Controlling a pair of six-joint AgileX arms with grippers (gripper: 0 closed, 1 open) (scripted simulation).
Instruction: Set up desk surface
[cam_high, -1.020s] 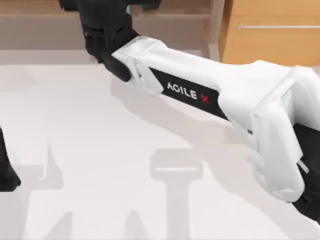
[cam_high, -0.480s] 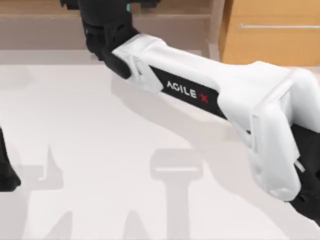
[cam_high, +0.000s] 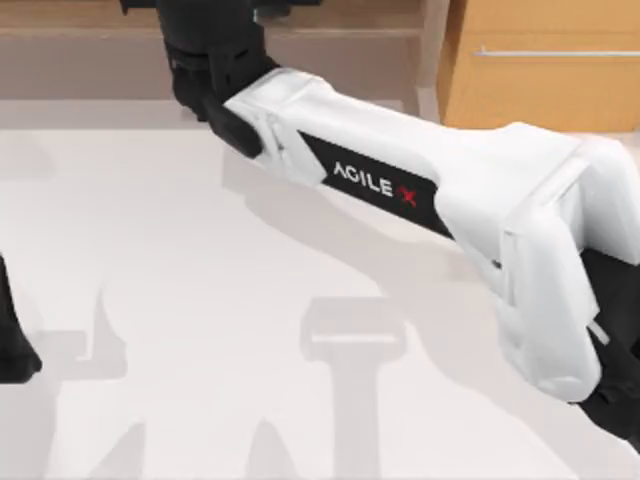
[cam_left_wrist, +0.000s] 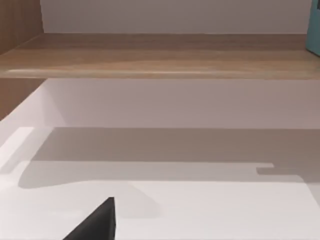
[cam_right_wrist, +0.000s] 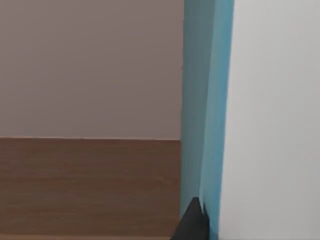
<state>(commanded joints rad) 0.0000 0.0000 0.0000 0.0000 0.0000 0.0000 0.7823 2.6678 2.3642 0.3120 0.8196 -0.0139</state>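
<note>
The right hand (cam_high: 210, 40) reaches over the shelf (cam_high: 90, 15); whether it grips the teal thing (cam_right_wrist: 207, 100) beside it I cannot tell, and a bump may tip that onto the table (cam_high: 200, 330).

Two arms: right (cam_high: 420, 200), left (cam_high: 12, 345). One desk (cam_high: 200, 300). One shelf (cam_left_wrist: 160, 57). One drawer (cam_high: 545, 70). One teal object (cam_right_wrist: 207, 100).

White right arm (cam_high: 500, 210), black joints, black band lettered AGILEX

Brown wooden shelf board (cam_high: 350, 22) along far edge; orange-tan drawer (cam_high: 545, 85), silver bar handle (cam_high: 555, 52), at right.
</note>
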